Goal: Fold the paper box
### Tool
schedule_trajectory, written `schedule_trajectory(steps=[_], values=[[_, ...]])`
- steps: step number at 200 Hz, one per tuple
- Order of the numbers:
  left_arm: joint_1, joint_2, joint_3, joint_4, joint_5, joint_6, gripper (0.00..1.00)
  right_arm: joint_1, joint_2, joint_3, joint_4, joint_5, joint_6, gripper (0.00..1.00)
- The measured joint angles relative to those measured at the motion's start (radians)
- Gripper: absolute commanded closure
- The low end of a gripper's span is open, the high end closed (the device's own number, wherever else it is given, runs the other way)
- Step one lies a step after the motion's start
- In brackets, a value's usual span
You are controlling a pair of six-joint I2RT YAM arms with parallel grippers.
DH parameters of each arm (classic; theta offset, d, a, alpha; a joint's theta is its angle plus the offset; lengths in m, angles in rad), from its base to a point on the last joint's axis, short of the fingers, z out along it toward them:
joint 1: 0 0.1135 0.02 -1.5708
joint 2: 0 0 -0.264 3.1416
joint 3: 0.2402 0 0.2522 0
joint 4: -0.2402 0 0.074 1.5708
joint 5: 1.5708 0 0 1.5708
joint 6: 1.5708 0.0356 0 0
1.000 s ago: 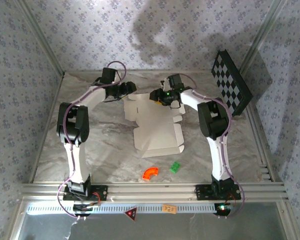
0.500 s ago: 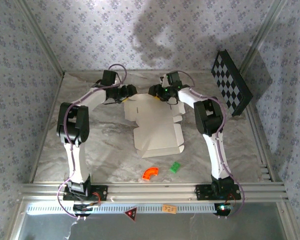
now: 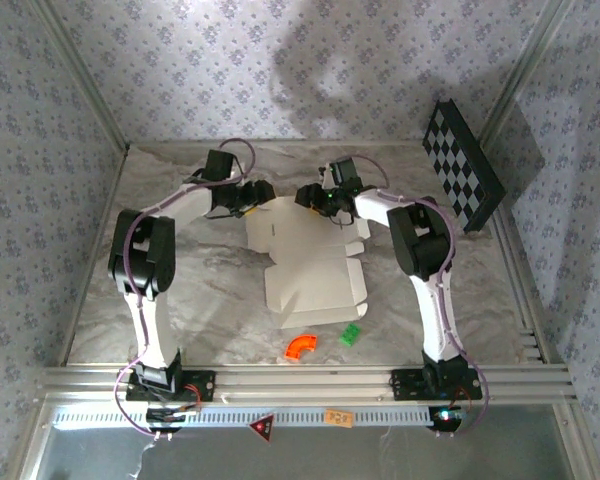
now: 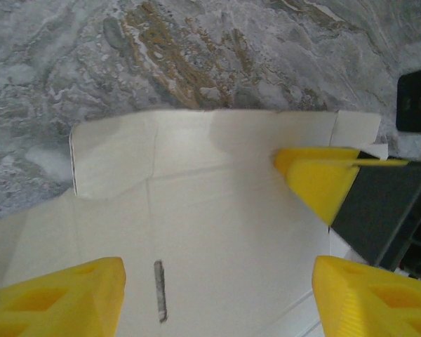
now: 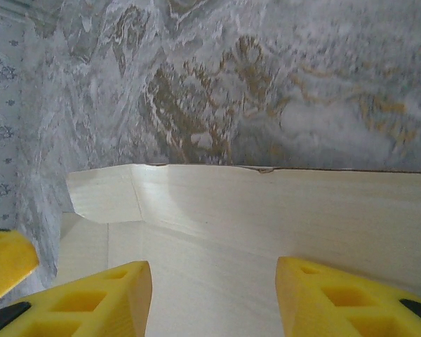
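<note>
The marbled counter [image 3: 210,290] spreads under me, and the box [image 3: 310,262] lies on its middle toward the far side. It is an off-white sheet only partly folded, with flaps spread flat at its near end. A checkered board [image 3: 463,165] leans at the far right, well apart from it. My left arm [image 3: 145,250] and right arm [image 3: 425,240] both reach in over the box's far edge, wrists near each other. My left jaws stand wide over the far left corner, yellow fingers [image 4: 56,298] apart with bare cardboard between them, gripping nothing. A narrow slot in the sheet shows just beside one finger. My right jaws are parted at the far right edge, fingers [image 5: 91,298] apart, a raised flap running across ahead of them, unpinched. An orange piece [image 3: 301,346] and a smaller green piece [image 3: 351,334] lie just beside the box's near edge
</note>
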Motion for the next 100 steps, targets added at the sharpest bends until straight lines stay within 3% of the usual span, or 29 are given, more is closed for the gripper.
schedule_trajectory(steps=[63,100], values=[[-0.033,0.0,0.004,0.023,-0.037,-0.026,0.29,-0.007,-0.015,-0.034,0.031,-0.01,0.007,0.48],[-0.032,0.066,0.104,0.02,-0.064,-0.037,0.29,-0.019,-0.015,-0.029,0.019,-0.011,0.007,0.48]])
